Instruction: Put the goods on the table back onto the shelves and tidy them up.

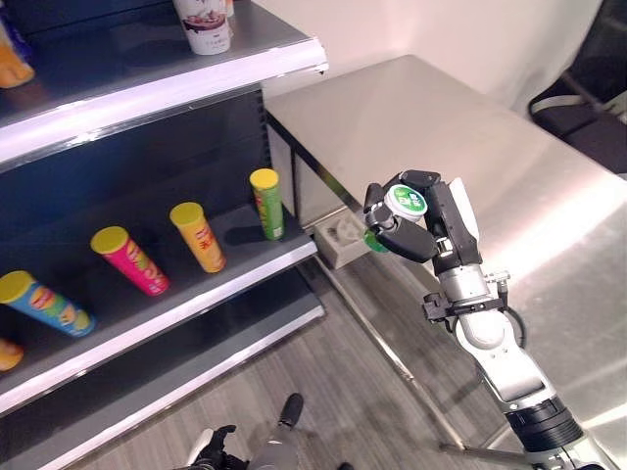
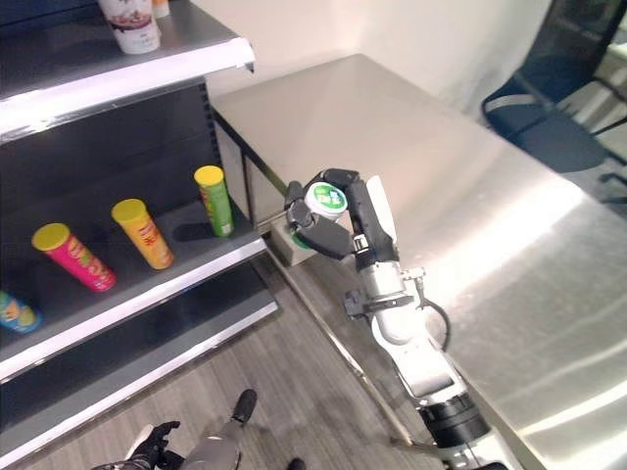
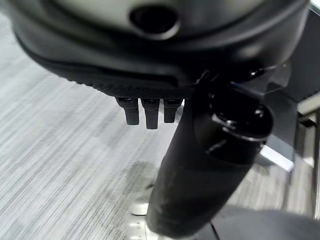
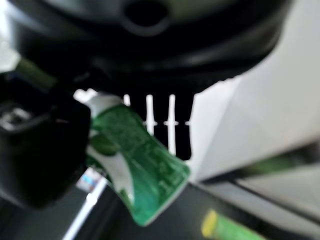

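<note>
Fingers of the right robot hand curl round a small green and white cup with a round white lid, holding it in the air above the grey wood-grain floor, in the gap between the dark metal shelf unit and the shiny steel worktop. The cup's lid faces up toward the head camera, and in the right wrist view its green printed side shows between the thumb and the fingers. On the middle shelf board a green tube-shaped can with a yellow lid stands nearest the worktop; beside it, going left, an orange can with a yellow lid, a pink can with a yellow lid and a blue can with a yellow lid stand in a row, well apart from each other. On the top shelf board stands a white cup with a dark printed band. The left robot hand hangs low above the floor with its fingers straight and holding nothing.
</note>
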Available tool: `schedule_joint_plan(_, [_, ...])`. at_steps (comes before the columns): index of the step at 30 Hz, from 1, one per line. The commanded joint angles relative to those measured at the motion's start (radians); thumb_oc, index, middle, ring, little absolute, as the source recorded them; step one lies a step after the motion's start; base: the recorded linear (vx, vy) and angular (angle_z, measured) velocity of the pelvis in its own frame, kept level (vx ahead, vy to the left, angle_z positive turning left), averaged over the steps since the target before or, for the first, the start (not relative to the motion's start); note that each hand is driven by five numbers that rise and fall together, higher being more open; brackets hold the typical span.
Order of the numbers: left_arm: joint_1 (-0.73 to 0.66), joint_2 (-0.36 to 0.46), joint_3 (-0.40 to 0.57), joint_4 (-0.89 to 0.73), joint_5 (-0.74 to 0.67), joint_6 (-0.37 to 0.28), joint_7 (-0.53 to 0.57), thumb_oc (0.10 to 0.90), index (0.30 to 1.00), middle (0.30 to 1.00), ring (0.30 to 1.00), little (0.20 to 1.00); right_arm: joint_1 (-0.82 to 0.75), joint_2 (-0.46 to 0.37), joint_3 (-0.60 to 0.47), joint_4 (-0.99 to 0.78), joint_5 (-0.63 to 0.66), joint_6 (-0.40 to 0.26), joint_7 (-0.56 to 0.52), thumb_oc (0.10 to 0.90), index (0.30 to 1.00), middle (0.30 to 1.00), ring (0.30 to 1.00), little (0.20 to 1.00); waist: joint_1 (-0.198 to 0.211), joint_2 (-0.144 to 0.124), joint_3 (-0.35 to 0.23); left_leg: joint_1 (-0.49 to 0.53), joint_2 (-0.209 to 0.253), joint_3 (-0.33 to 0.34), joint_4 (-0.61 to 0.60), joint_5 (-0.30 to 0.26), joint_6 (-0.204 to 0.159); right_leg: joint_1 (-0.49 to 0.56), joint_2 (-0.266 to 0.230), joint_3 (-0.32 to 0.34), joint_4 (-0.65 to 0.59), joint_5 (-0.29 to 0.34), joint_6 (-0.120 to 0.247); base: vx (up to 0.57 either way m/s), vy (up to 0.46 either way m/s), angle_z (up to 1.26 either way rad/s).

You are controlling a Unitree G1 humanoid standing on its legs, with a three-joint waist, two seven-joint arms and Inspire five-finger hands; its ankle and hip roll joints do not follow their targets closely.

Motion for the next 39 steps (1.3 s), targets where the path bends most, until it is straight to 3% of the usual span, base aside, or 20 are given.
schedule_joint_plan(1, [-0.007, -0.032, 0.015, 0.029, -0.029, -0.021, 0.037, 0.800, 0.900, 0.900, 0.900, 0.900, -0.031, 0.013, -0.128, -0.153, -0.073, -0.058, -0.083, 0.400, 0.300, 0.300, 0.300, 0.300, -0.028, -0.012, -0.044, 0.103, 0.049, -0.051, 0.014, 0.002, -0.004, -0.059, -0.091, 0.067, -0.015, 0.035, 0.137, -0.10, 0.105, 0.64])
schedule_joint_plan(2, [0.000, -0.040, 0.034, 0.041, -0.032, -0.021, 0.041, 0.800, 0.900, 0.900, 0.900, 0.900, -0.006, 0.003, -0.153, -0.179, -0.083, -0.060, -0.076, 0.400, 0.300, 0.300, 0.300, 0.300, -0.043, -0.014, -0.048, 0.123, 0.073, -0.051, 0.033, -0.017, -0.010, -0.062, -0.110, 0.044, -0.015, 0.045, 0.139, -0.09, 0.204, 0.77])
schedule_joint_plan(4, [0.011, -0.043, 0.034, 0.043, -0.009, -0.026, 0.045, 0.800, 0.900, 0.900, 0.900, 0.900, 0.046, -0.008, -0.189, -0.221, -0.101, -0.075, -0.072, 0.400, 0.300, 0.300, 0.300, 0.300, -0.071, -0.006, -0.061, 0.219, 0.169, -0.030, 0.042, -0.037, -0.033, -0.062, -0.141, 0.002, -0.011, 0.051, 0.145, -0.07, 0.262, 0.84])
schedule_joint_plan(7, [0.013, -0.044, -0.004, 0.036, 0.038, -0.030, 0.046, 0.800, 0.900, 0.900, 0.900, 0.900, 0.055, -0.015, -0.201, -0.226, -0.093, -0.084, -0.066, 0.400, 0.300, 0.300, 0.300, 0.300, -0.092, 0.006, -0.072, 0.250, 0.236, -0.019, 0.025, -0.002, -0.058, -0.064, -0.168, -0.013, -0.010, 0.062, 0.159, -0.02, 0.204, 0.67])
schedule_joint_plan(10, [0.004, -0.040, -0.079, 0.007, 0.107, -0.037, 0.036, 0.800, 0.900, 0.900, 0.900, 0.900, 0.052, -0.015, -0.203, -0.214, -0.118, -0.082, -0.092, 0.400, 0.300, 0.300, 0.300, 0.300, -0.119, 0.036, -0.082, 0.254, 0.341, 0.010, -0.007, 0.092, -0.105, -0.061, -0.231, -0.038, 0.001, 0.082, 0.198, -0.03, 0.501, 0.52])
schedule_joint_plan(11, [0.002, -0.041, -0.092, 0.001, 0.121, -0.033, 0.028, 0.800, 0.900, 0.900, 0.900, 0.900, 0.065, -0.011, -0.211, -0.218, -0.120, -0.075, -0.095, 0.400, 0.300, 0.300, 0.300, 0.300, -0.127, 0.047, -0.086, 0.267, 0.344, 0.033, -0.011, 0.061, -0.106, -0.053, -0.244, -0.046, 0.007, 0.081, 0.210, 0.00, 0.787, 0.76])
schedule_joint_plan(12, [0.001, -0.050, -0.098, 0.006, 0.130, -0.028, 0.018, 0.800, 0.900, 0.900, 0.900, 0.900, 0.104, 0.002, -0.241, -0.230, -0.131, -0.065, -0.094, 0.400, 0.300, 0.300, 0.300, 0.300, -0.137, 0.059, -0.099, 0.262, 0.308, 0.055, -0.012, 0.008, -0.108, -0.044, -0.295, -0.060, 0.018, 0.110, 0.232, 0.03, 0.498, 0.75])
schedule_joint_plan(14, [0.004, -0.047, -0.099, 0.007, 0.130, -0.025, 0.013, 0.800, 0.900, 0.900, 0.900, 0.900, 0.119, 0.012, -0.253, -0.237, -0.137, -0.058, -0.092, 0.400, 0.300, 0.300, 0.300, 0.300, -0.136, 0.052, -0.106, 0.256, 0.275, 0.052, -0.011, -0.009, -0.099, -0.047, -0.329, -0.064, 0.031, 0.125, 0.239, 0.02, 0.401, 0.78])
schedule_joint_plan(17, [-0.002, -0.021, -0.096, 0.013, 0.164, -0.010, 0.004, 0.800, 0.900, 0.900, 0.900, 0.900, 0.163, 0.050, -0.295, -0.248, -0.163, -0.045, -0.096, 0.400, 0.300, 0.300, 0.300, 0.300, -0.135, 0.024, -0.109, 0.249, 0.181, 0.055, -0.018, -0.069, -0.061, -0.048, -0.411, -0.083, 0.070, 0.164, 0.258, 0.03, 0.355, 0.68])
schedule_joint_plan(18, [-0.003, -0.020, -0.096, 0.013, 0.164, -0.010, 0.004, 0.800, 0.900, 0.900, 0.900, 0.900, 0.163, 0.052, -0.296, -0.249, -0.164, -0.044, -0.095, 0.400, 0.300, 0.300, 0.300, 0.300, -0.136, 0.020, -0.109, 0.250, 0.176, 0.055, -0.018, -0.069, -0.059, -0.048, -0.416, -0.082, 0.072, 0.164, 0.260, 0.02, 0.364, 0.36])
schedule_joint_plan(19, [-0.005, -0.007, -0.078, 0.017, 0.161, -0.001, 0.011, 0.800, 0.900, 0.900, 0.900, 0.900, 0.171, 0.066, -0.298, -0.236, -0.185, -0.027, -0.103, 0.400, 0.300, 0.300, 0.300, 0.300, -0.138, -0.002, -0.104, 0.255, 0.119, 0.060, -0.018, -0.107, -0.028, -0.064, -0.463, -0.074, 0.097, 0.219, 0.276, 0.00, 0.321, 0.33])
schedule_joint_plan(21, [-0.001, 0.007, -0.055, 0.011, 0.164, 0.002, 0.020, 0.800, 0.900, 0.900, 0.900, 0.900, 0.183, 0.084, -0.287, -0.226, -0.193, -0.015, -0.103, 0.400, 0.300, 0.300, 0.300, 0.300, -0.136, -0.017, -0.094, 0.269, 0.089, 0.080, -0.018, -0.128, -0.007, -0.078, -0.473, -0.058, 0.112, 0.237, 0.277, -0.02, 0.278, 0.08])
schedule_joint_plan(22, [-0.005, 0.016, -0.052, 0.006, 0.167, 0.002, 0.022, 0.800, 0.900, 0.900, 0.900, 0.900, 0.186, 0.087, -0.281, -0.219, -0.194, -0.018, -0.102, 0.400, 0.300, 0.300, 0.300, 0.300, -0.139, -0.024, -0.088, 0.272, 0.081, 0.088, -0.018, -0.131, 0.000, -0.094, -0.457, -0.021, 0.138, 0.224, 0.271, -0.04, 0.178, -0.21])
schedule_joint_plan(23, [-0.007, 0.021, -0.049, -0.008, 0.159, 0.002, 0.025, 0.800, 0.900, 0.900, 0.900, 0.900, 0.198, 0.087, -0.281, -0.218, -0.189, -0.017, -0.094, 0.400, 0.300, 0.300, 0.300, 0.300, -0.153, -0.026, -0.080, 0.272, 0.074, 0.084, -0.018, -0.126, 0.010, -0.110, -0.407, 0.037, 0.171, 0.190, 0.249, -0.07, 0.187, -0.24])
schedule_joint_plan(24, [-0.007, 0.025, -0.042, -0.028, 0.143, 0.001, 0.026, 0.800, 0.900, 0.900, 0.900, 0.900, 0.213, 0.081, -0.284, -0.225, -0.185, -0.022, -0.087, 0.400, 0.300, 0.300, 0.300, 0.300, -0.162, -0.022, -0.073, 0.270, 0.070, 0.082, -0.018, -0.118, 0.020, -0.133, -0.331, 0.107, 0.206, 0.126, 0.226, -0.11, 0.227, -0.29])
schedule_joint_plan(25, [-0.003, 0.023, -0.039, -0.049, 0.110, -0.003, 0.021, 0.800, 0.900, 0.900, 0.900, 0.900, 0.236, 0.070, -0.295, -0.252, -0.167, -0.051, -0.079, 0.400, 0.300, 0.300, 0.300, 0.300, -0.169, -0.010, -0.066, 0.258, 0.057, 0.081, -0.018, -0.102, 0.039, -0.176, -0.167, 0.165, 0.295, 0.025, 0.197, -0.12, 0.155, -0.03])
schedule_joint_plan(26, [-0.004, 0.025, -0.047, -0.051, 0.109, -0.005, 0.013, 0.800, 0.900, 0.900, 0.900, 0.900, 0.231, 0.067, -0.296, -0.266, -0.165, -0.062, -0.081, 0.400, 0.300, 0.300, 0.300, 0.300, -0.165, -0.007, -0.065, 0.253, 0.050, 0.083, -0.018, -0.099, 0.041, -0.192, -0.130, 0.146, 0.311, 0.000, 0.181, -0.09, 0.051, -0.15])
schedule_joint_plan(27, [-0.002, 0.021, -0.054, -0.035, 0.140, -0.010, 0.014, 0.800, 0.900, 0.900, 0.900, 0.900, 0.228, 0.076, -0.287, -0.275, -0.163, -0.082, -0.091, 0.400, 0.300, 0.300, 0.300, 0.300, -0.155, -0.025, -0.067, 0.258, 0.021, 0.085, -0.018, -0.106, 0.039, -0.127, -0.111, 0.089, 0.236, -0.036, 0.137, -0.02, -0.092, -0.27])
schedule_joint_plan(30, [0.012, -0.007, -0.013, -0.029, 0.091, -0.012, 0.006, 0.800, 0.900, 0.900, 0.900, 0.900, 0.262, 0.060, -0.291, -0.297, -0.137, -0.096, -0.068, 0.400, 0.300, 0.300, 0.300, 0.300, -0.157, -0.039, -0.081, 0.257, 0.041, 0.104, -0.018, -0.082, 0.018, -0.098, -0.075, 0.152, 0.101, 0.016, 0.140, 0.00, -0.090, -0.24])
schedule_joint_plan(39, [0.031, -0.054, 0.002, 0.022, 0.078, -0.015, -0.017, 0.800, 0.900, 0.900, 0.900, 0.900, 0.348, 0.012, -0.315, -0.426, 0.023, -0.164, 0.066, 0.400, 0.300, 0.300, 0.300, 0.300, -0.179, -0.045, -0.125, 0.265, 0.089, 0.110, -0.018, -0.052, -0.007, -0.029, -0.057, 0.148, -0.009, 0.047, 0.141, 0.00, -0.059, -0.04])
